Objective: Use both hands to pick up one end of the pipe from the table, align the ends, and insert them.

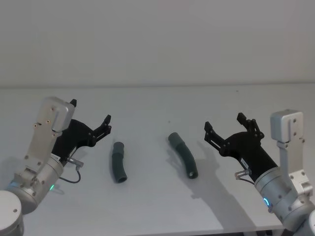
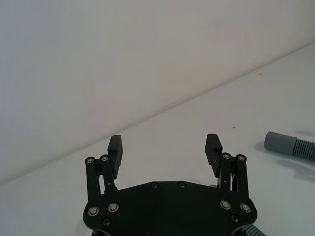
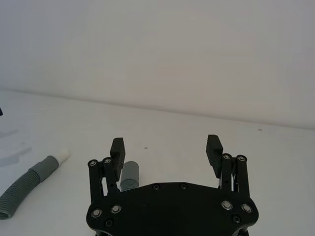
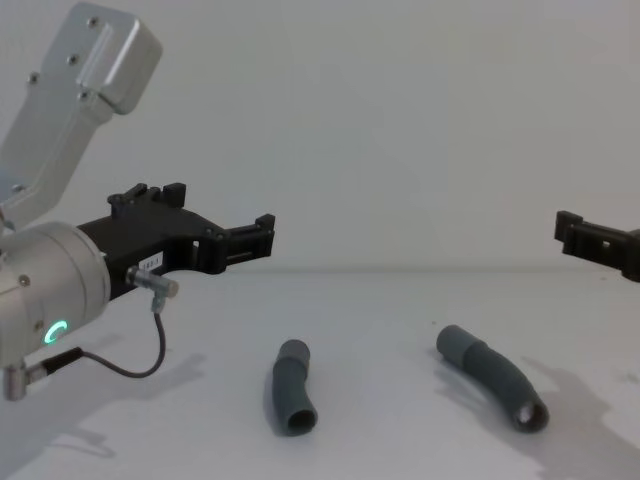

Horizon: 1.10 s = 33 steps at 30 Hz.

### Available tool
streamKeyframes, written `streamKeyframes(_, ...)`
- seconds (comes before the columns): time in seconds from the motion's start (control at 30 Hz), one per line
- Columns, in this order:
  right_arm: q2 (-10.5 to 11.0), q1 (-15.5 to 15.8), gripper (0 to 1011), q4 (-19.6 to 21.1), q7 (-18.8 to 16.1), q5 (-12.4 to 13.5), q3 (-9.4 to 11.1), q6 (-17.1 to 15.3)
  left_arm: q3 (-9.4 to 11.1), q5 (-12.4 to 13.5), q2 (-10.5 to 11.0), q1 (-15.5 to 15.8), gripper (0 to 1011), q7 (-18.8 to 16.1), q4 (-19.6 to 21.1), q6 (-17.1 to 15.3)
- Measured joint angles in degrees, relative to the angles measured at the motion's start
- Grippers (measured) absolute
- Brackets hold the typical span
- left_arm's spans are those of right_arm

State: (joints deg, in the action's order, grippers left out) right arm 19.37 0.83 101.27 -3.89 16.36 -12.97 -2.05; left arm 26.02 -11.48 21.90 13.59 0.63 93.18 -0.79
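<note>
Fingers (image 1: 103,127) spread wide on both grippers; two pipe pieces (image 1: 118,164) (image 1: 183,156) lie loose on the white worktop (image 1: 147,103).
Head view: left gripper (image 1: 91,112) and right gripper (image 1: 224,122) flank them, touching neither. Left wrist view: a grey cuff (image 2: 280,142) lies ahead. Right wrist view: one piece shows a white plug tip (image 3: 63,155). Chest view: pieces flat, apart.

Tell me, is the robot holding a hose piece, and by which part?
Nothing is held. The left gripper and right gripper hang open; the left hose piece and right hose piece lie on the table.
</note>
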Motion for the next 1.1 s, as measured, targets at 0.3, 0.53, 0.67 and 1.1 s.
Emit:
streamKeyframes(0.3,1.1,-0.9,1004,0.8,-1.4,-1.2,-1.2,-3.6,0.0,0.0,0.0,0.0,1001,0.0,0.0,0.0)
streamKeyframes(0.53,1.7,-2.4,1004,1.0,-2.6,-1.7,-2.5,-9.0,0.0,0.0,0.0,0.0,1001,0.0,0.0,0.0)
streamKeyframes(0.67,1.7,-3.3,1004,0.8,-3.0,-1.8,-3.0,-12.3,0.0,0.0,0.0,0.0,1002,0.0,0.0,0.0)
streamKeyframes(1.1,-0.8,-7.6,1004,-2.6,-2.8,-0.9,-3.5,-24.9,0.0,0.0,0.0,0.0,1001,0.0,0.0,0.0)
